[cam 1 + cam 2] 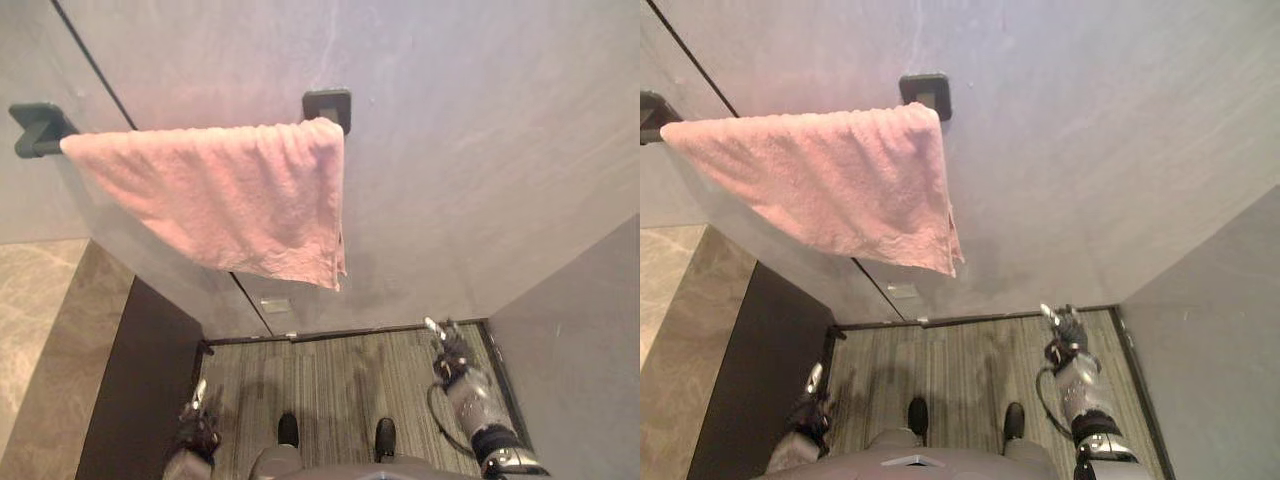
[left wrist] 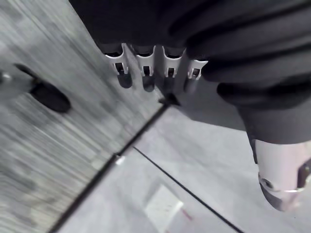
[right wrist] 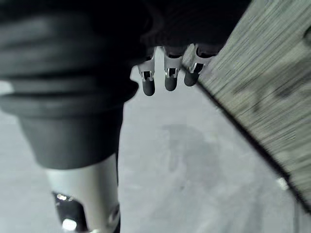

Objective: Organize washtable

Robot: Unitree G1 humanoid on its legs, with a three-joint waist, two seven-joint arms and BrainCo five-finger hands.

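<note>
Both arms hang low at the robot's sides. The left hand (image 1: 197, 425) sits beside a dark panel (image 1: 140, 390), fingers relaxed and holding nothing. The right hand (image 1: 452, 352) is over the striped floor (image 1: 330, 380) near the grey wall (image 1: 480, 150), fingers loosely extended and empty. The pink towel (image 1: 225, 195) hangs well above both hands, draped over a rail between dark brackets (image 1: 328, 105). A beige stone surface (image 1: 40, 320) lies at the left.

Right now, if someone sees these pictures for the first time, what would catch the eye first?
A pink towel hangs over a dark towel bar on the grey wall, upper left. Below, the left hand and right hand hang open above the striped floor.
</note>
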